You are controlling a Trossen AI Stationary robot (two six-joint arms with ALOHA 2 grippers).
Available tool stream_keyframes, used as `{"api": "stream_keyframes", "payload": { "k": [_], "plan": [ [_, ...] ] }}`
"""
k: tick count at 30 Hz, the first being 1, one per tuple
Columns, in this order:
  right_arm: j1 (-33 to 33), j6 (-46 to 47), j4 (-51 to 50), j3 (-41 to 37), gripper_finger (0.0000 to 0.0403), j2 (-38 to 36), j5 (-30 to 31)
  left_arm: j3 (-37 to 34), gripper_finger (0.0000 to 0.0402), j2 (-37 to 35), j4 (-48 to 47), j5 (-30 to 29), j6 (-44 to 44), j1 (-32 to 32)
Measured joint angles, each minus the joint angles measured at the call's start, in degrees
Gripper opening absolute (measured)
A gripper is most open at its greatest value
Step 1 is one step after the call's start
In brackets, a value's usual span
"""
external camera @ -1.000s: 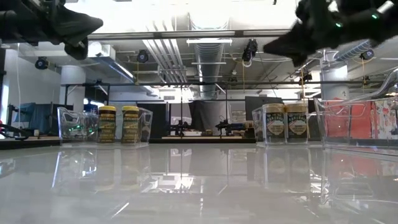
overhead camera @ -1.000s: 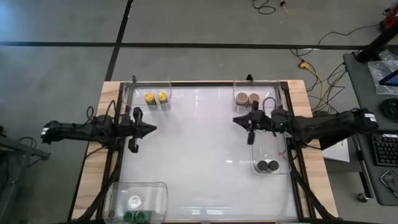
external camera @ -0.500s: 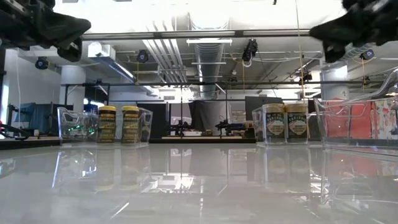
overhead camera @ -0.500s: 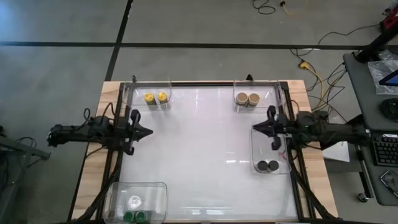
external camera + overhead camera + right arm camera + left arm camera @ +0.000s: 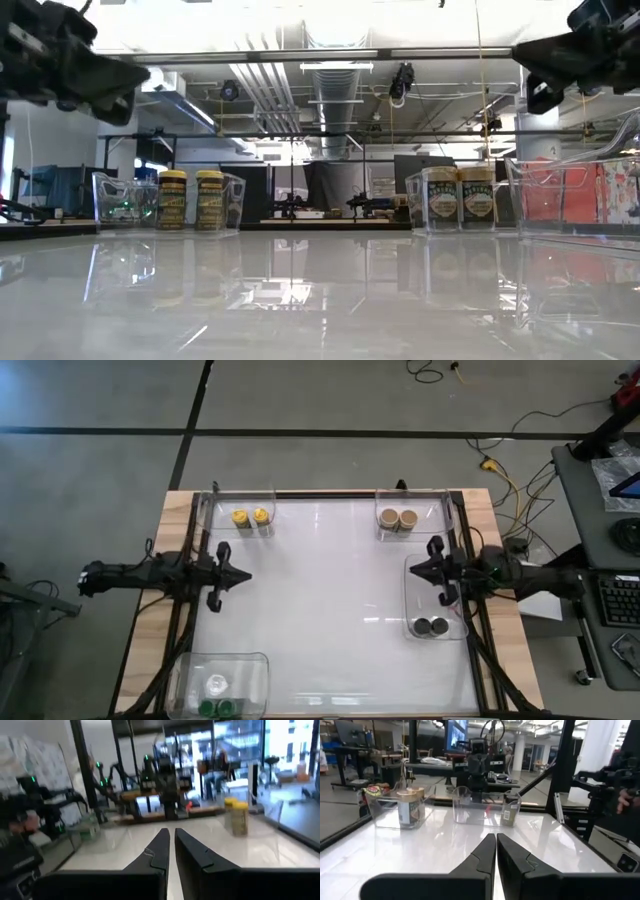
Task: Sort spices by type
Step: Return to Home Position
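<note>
In the high view the spice jars stand in clear trays at the table's corners. Two yellow-lidded jars (image 5: pixel 250 517) are far left and two tan-lidded jars (image 5: pixel 398 518) far right. Two black-lidded jars (image 5: pixel 431 626) sit in the near end of the right tray. Two green-lidded jars (image 5: pixel 216 708) stand near left, with one pale-topped jar (image 5: pixel 217 684) beside them. My left gripper (image 5: pixel 247 574) (image 5: pixel 496 837) hovers shut above the table's left side. My right gripper (image 5: pixel 411 570) (image 5: pixel 172 831) hovers shut over the right tray's inner wall, far from the black jars.
The bare white tabletop (image 5: pixel 330 590) lies between the two grippers. The long right tray (image 5: pixel 450 610) runs along the right edge below my right arm. The near-left tray (image 5: pixel 255 665) and the far trays (image 5: pixel 207 510) hug the corners. Room clutter shows beyond the table.
My right gripper has drawn back from the table's middle toward the right edge and a little toward the near edge, staying shut. My left gripper has dipped slightly. No jar has moved.
</note>
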Motion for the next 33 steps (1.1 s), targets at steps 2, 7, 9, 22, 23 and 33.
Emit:
{"api": "stream_keyframes", "payload": {
  "k": [2, 7, 9, 22, 23, 33],
  "plan": [
    [0.0, 0.48, 5.95, -2.69, 0.002, -0.59, -0.01, -2.83, 0.0, -0.01, 4.55, -0.09, -0.12, 0.0],
    [-0.13, 2.58, 0.9, -3.4, 0.0019, 0.33, 0.16, -2.73, 0.0, 0.16, 3.57, -1.24, 1.05, 0.0],
    [-0.15, 2.41, -2.34, -3.25, 0.002, 1.62, 0.66, -2.82, 0.0, -0.04, 3.87, -1.24, 1.26, 0.0],
    [-0.01, -0.09, -2.02, -3.4, 0.0018, -0.58, 2.16, -3.07, 0.0, 0.79, 3.38, -0.68, 1.37, 0.0],
    [0.0, -0.11, -2.12, -3.4, 0.0018, -0.53, 3.02, -3.07, 0.0, 0.98, 3.34, -0.67, 1.37, -0.01],
    [4.49, 2.0, -1.94, -3.42, 0.0018, -0.5, 4.08, -3.07, 0.0, 1.53, 3.24, -0.63, 1.37, -0.02]
  ]
}}
